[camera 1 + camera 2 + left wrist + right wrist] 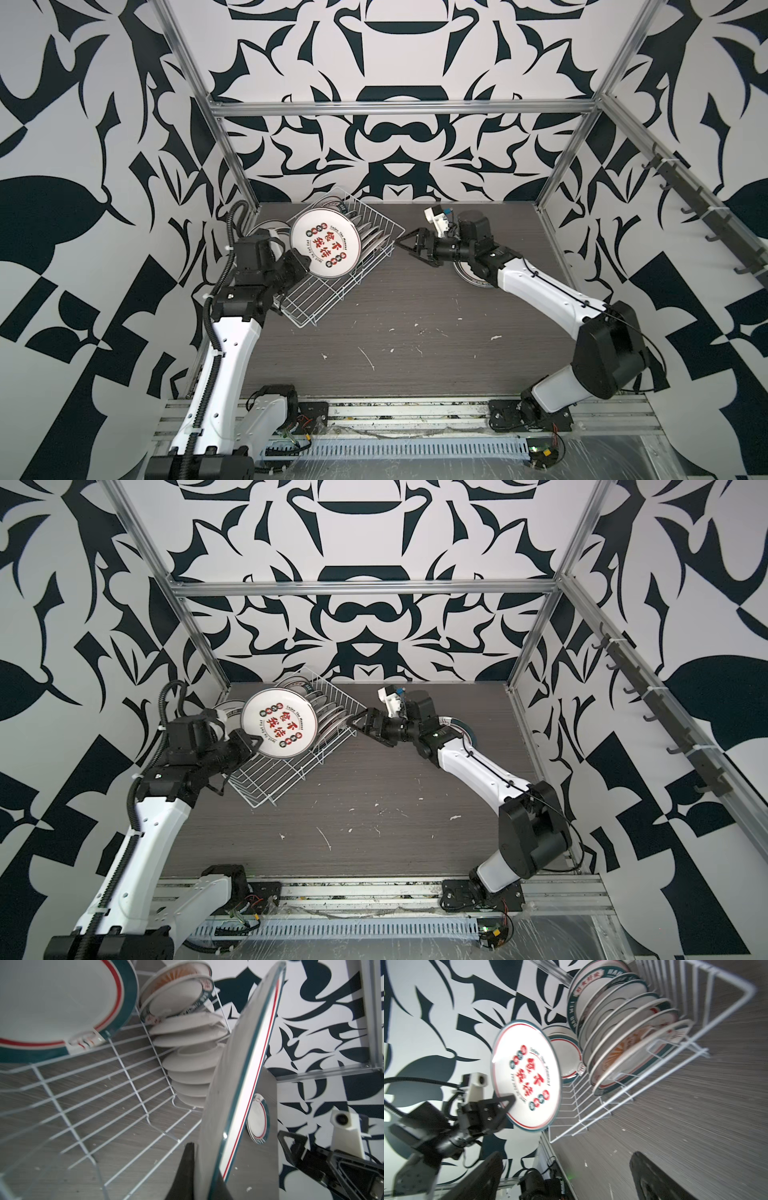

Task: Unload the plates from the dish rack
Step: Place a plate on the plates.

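My left gripper (305, 264) (204, 1178) is shut on the rim of a white plate (325, 243) (234, 1088) printed with red Chinese characters. It holds the plate face up above the near, bare end of the white wire dish rack (328, 295) (270, 783). Several more plates (370, 237) (623, 1043) stand in the rack's far end. My right gripper (409, 251) (566, 1167) is open and empty, just right of the rack, pointing at the held plate (527, 1076).
A short stack of teal-rimmed plates (469, 274) (257, 1120) lies on the table under my right forearm. Another teal-rimmed plate (266, 230) (52, 1001) lies on the table left of the rack. Metal frame posts stand at the back corners.
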Motion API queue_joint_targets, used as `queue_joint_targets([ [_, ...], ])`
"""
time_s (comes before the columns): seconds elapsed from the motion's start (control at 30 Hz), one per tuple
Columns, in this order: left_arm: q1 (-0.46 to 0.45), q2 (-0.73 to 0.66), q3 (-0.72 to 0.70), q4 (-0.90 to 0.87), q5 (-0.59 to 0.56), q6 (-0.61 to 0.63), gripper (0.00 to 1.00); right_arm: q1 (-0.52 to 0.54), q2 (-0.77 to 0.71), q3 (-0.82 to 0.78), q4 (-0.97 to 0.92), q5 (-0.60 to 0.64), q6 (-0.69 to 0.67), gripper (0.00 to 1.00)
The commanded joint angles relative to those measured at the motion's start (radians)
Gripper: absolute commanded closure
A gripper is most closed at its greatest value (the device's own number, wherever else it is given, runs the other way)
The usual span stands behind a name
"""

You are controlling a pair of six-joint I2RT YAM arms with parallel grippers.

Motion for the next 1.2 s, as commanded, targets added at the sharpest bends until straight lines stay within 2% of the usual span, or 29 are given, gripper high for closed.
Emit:
queue_joint_targets([
  [0.0, -0.067, -0.058, -0.024, 0.171, 0.035, -0.17, 1.0, 0.025, 0.048, 0.058, 0.168, -0.045, 0.147, 0.04],
  [0.17, -0.095, -0.097, -0.098, 0.212, 0.021, -0.224, 1.0, 0.063, 0.105, 0.126, 0.152, -0.079, 0.164, 0.09],
  [0.27, -0.095, -0.104, -0.139, 0.267, 0.053, -0.251, 1.0, 0.08, 0.124, 0.123, 0.183, -0.076, 0.181, 0.16],
  [0.43, -0.095, -0.037, -0.137, 0.299, 0.147, -0.243, 1.0, 0.114, 0.173, 0.107, 0.307, -0.054, 0.241, 0.27],
  [0.5, -0.095, -0.017, -0.147, 0.351, 0.196, -0.257, 1.0, 0.128, 0.188, 0.088, 0.389, -0.032, 0.278, 0.37],
  [0.6, -0.095, 0.025, -0.136, 0.372, 0.255, -0.256, 1.0, 0.136, 0.189, 0.061, 0.44, 0.016, 0.297, 0.62],
  [0.73, -0.095, 0.101, -0.12, 0.418, 0.361, -0.258, 1.0, 0.14, 0.144, 0.026, 0.349, 0.093, 0.224, 0.81],
  [0.8, -0.095, 0.128, -0.126, 0.447, 0.395, -0.271, 1.0, 0.139, 0.123, 0.009, 0.326, 0.106, 0.2, 0.94],
  [0.83, -0.096, 0.13, -0.132, 0.453, 0.398, -0.274, 0.97, 0.139, 0.109, -0.007, 0.325, 0.111, 0.197, 1.0],
  [0.93, -0.097, 0.088, -0.167, 0.468, 0.366, -0.262, 0.88, 0.135, 0.067, -0.028, 0.269, 0.13, 0.155, 1.0],
  [0.97, -0.096, 0.068, -0.176, 0.465, 0.347, -0.257, 0.82, 0.134, 0.053, -0.027, 0.239, 0.141, 0.141, 1.0],
  [1.03, -0.097, 0.014, -0.19, 0.449, 0.289, -0.24, 0.6, 0.122, 0.015, -0.022, 0.187, 0.141, 0.114, 1.0],
  [1.1, -0.097, -0.037, -0.18, 0.382, 0.223, -0.218, 0.49, 0.088, -0.029, -0.007, 0.102, 0.145, 0.085, 1.0],
  [1.17, -0.097, -0.081, -0.147, 0.297, 0.167, -0.155, 0.42, 0.026, -0.074, 0.01, -0.007, 0.145, 0.056, 1.0],
])
